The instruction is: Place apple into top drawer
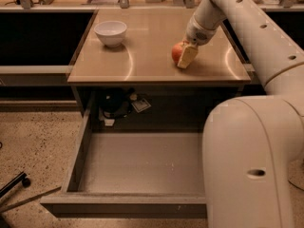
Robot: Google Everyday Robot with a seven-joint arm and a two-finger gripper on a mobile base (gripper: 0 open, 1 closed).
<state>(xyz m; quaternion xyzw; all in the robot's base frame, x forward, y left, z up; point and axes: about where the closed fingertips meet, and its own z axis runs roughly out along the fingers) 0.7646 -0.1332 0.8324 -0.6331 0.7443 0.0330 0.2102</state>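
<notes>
The red-orange apple (176, 52) sits on the tan tabletop (142, 56), right of centre. My gripper (183, 55) reaches down from the white arm and is shut on the apple; one pale finger (187, 56) lies against its right side and the other is hidden behind it. The apple looks to be at or just above the table surface. The top drawer (137, 163) is pulled out wide below the table's front edge, and its flat grey bottom is bare. My arm's large white body covers the drawer's right part.
A white bowl (110, 33) stands at the table's back left. A dark object and a small card (141, 104) lie in the shadow under the table behind the drawer. The speckled floor (38, 141) lies to the left, with a black chair leg (14, 184) on it.
</notes>
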